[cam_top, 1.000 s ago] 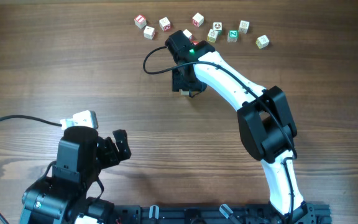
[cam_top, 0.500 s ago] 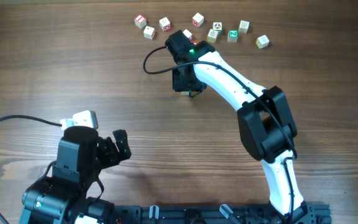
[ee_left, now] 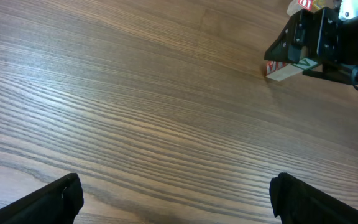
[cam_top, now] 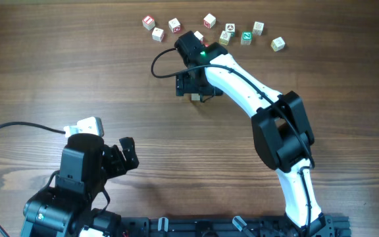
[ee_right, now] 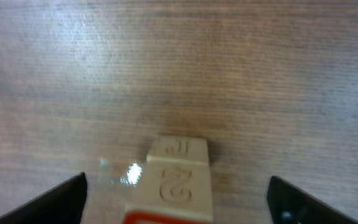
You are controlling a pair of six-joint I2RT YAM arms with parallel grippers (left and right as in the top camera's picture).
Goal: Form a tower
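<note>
Overhead first: the right arm (cam_top: 255,85) reaches up-centre across the worktop (cam_top: 58,79). The right claw (cam_top: 192,87) sits over the tower (cam_top: 194,97), jaws spread either side of it. The tower's mostly hidden under the claw from here, just a pale edge peeking out (can't count cubes at this angle). Loose cubes (cam_top: 209,20) lie scattered in a row beyond it, toward the far edge. The left claw (cam_top: 122,158) is down at bottom-left, well apart from all that.

Left wrist cam: left claw (ee_left: 176,190) is wide open, fingers in the frame's bottom corners, only bare wood btwn them. Top right I see the right claw (ee_left: 312,40) w/ the tower (ee_left: 284,70) standing on the worktop beneath it. Red print and a green mark show on the sides facing me.

Right wrist cam: I'm looking down on the tower (ee_right: 178,168), centred btwn the fingers (ee_right: 61,202). Right claw is open, neither finger touching the stack, a gap each side. Side facing me is pale w/ embossed characters, and there's a red border at the frame bottom. Pic's a bit soft.
</note>
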